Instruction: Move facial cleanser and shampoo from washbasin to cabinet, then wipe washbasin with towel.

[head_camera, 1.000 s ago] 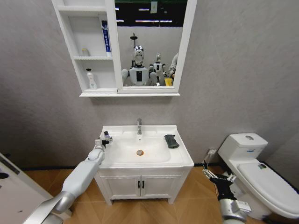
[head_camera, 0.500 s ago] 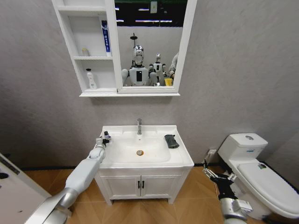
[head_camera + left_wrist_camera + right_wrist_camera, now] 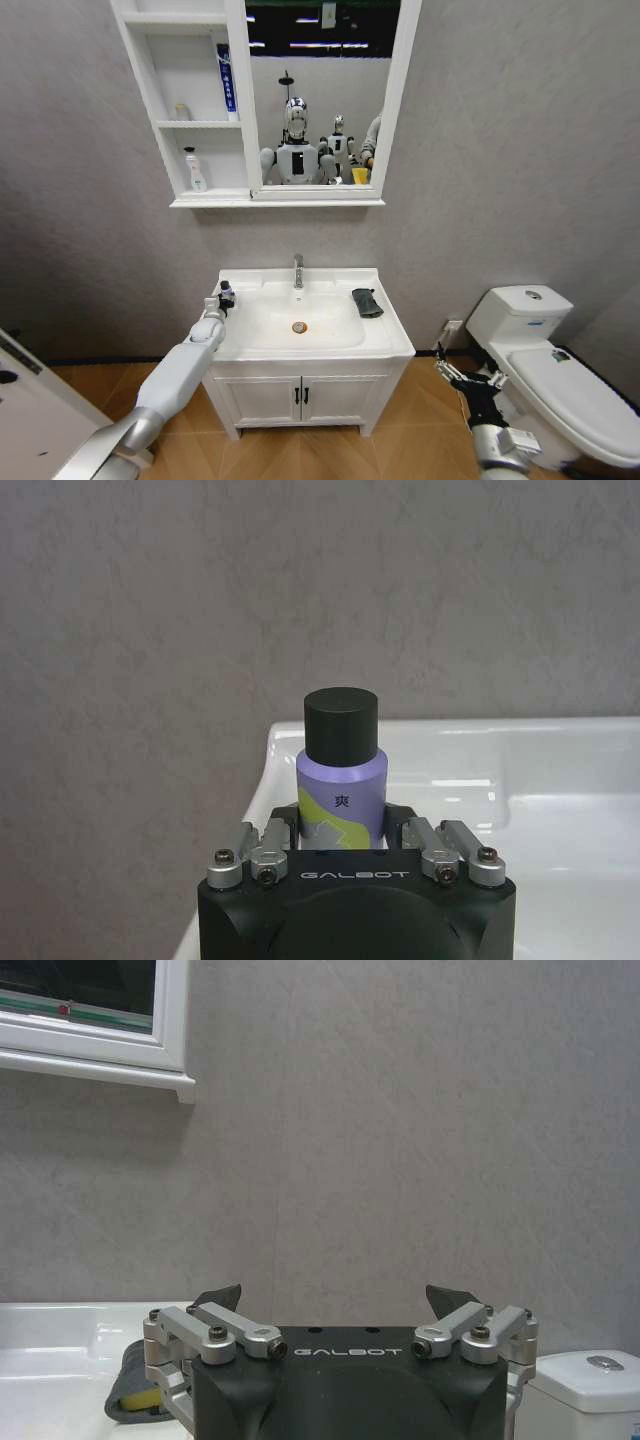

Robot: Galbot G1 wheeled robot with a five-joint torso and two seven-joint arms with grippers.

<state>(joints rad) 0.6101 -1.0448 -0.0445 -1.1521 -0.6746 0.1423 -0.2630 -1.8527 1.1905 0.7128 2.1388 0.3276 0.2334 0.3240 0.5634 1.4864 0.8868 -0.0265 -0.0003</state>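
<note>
bathroom, washbasin (image 3: 385,338), toilet (image 3: 560,375), mirror (image 3: 320,90)

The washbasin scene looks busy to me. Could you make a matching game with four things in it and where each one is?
Things:
1. purple bottle
2. towel
3. white bottle
4. right pincer

Places:
A. lower cabinet shelf
B. low, beside the toilet
C. between the left pincer fingers
D. washbasin rim, right side

Pairs: 1-C, 2-D, 3-A, 4-B
</note>
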